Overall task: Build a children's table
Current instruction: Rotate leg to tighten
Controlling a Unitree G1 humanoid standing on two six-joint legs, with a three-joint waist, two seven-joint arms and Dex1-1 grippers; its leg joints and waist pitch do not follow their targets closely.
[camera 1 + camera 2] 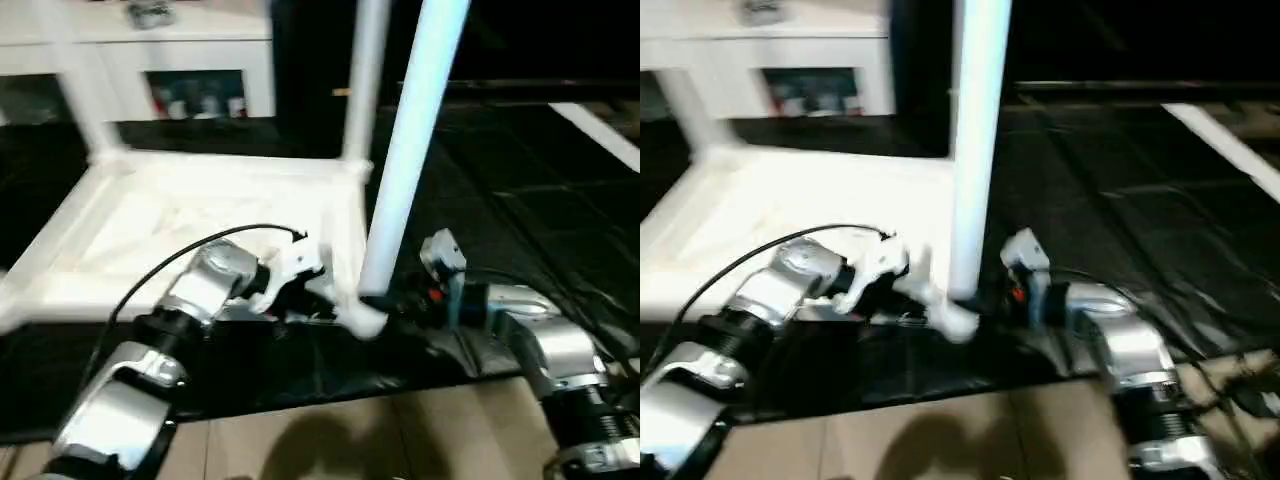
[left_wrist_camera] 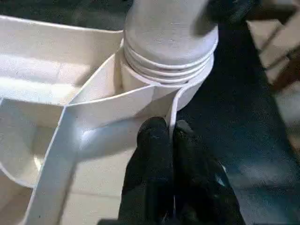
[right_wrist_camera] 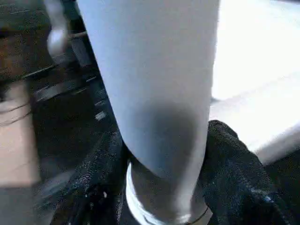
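The tabletop (image 1: 200,230) lies underside up on a black mat (image 1: 520,200), two legs standing in its far corner sockets. A third leg (image 1: 410,150) stands at the near right corner, its threaded end at the socket (image 2: 154,93). The right gripper (image 3: 159,187) is clamped round this leg's base. The left gripper (image 2: 171,140), fingers together, pinches the tabletop's thin rim just beside that socket. A white cabinet (image 1: 150,60) stands beyond.
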